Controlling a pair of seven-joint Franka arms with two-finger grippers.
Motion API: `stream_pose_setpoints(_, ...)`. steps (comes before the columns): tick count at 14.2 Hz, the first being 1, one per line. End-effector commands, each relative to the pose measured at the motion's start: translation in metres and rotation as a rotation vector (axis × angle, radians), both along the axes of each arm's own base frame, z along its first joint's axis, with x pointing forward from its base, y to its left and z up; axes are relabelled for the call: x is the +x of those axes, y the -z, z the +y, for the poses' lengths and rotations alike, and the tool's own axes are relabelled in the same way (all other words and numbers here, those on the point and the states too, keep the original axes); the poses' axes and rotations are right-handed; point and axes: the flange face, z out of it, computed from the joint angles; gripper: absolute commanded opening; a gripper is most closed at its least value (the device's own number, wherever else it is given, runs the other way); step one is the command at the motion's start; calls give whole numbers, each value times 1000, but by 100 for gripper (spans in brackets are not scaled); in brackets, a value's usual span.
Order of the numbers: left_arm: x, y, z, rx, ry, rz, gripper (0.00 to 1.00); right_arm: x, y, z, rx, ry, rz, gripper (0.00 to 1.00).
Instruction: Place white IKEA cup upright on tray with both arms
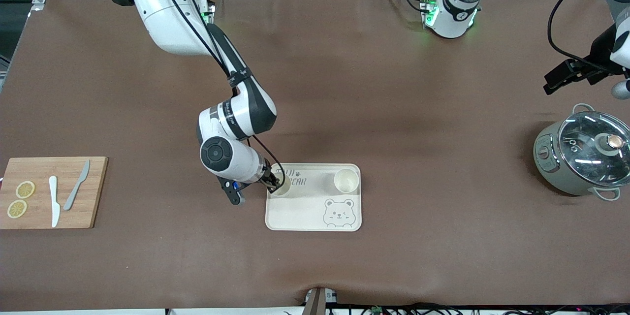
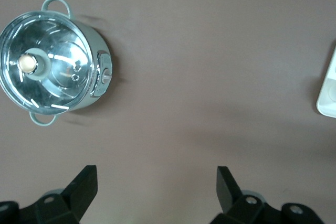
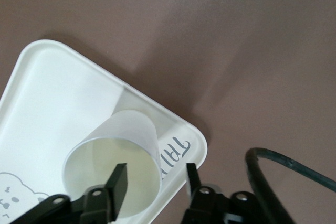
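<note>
white cup (image 3: 113, 169) upright on tray (image 3: 47, 93), corner by right arm's end | right gripper (image 3: 155, 184) fingers parted astride its rim: lift straight up, don't tip it | left gripper (image 2: 157, 190) wide apart, waiting near pot (image 2: 50, 66)

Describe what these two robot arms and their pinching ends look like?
Both arms are glossy white jointed tubes with black joint bands and black cables along them. The right gripper and left gripper are small and black, each with two flat jaws. Green lights glow at the bases.
</note>
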Motion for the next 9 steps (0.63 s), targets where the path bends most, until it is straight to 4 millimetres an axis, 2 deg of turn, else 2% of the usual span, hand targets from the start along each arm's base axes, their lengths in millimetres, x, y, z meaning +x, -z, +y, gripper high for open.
stream_pose_setpoints(1,-6,-2,-4,-28,61,-20,100,0,-25,-10,-49,-30,37,100)
stream_pose_setpoints(2,-6,-3,-7,-35,66,-20,100,2,-40,-14,-57,-52,56,100)
stream_pose_setpoints(5,-6,-5,-9,-36,60,-22,100,15,-88,-41,-110,-70,60,100)
stream_pose_setpoints(6,-6,-4,-10,-38,58,-21,100,18,-115,-55,-130,-61,56,100)
stream_pose_setpoints(8,-7,-4,-23,-37,72,-20,100,27,-145,-96,-164,-49,53,100)
stream_pose_setpoints(9,-7,-4,-25,-37,75,-20,100,27,-171,-119,-154,-63,45,100)
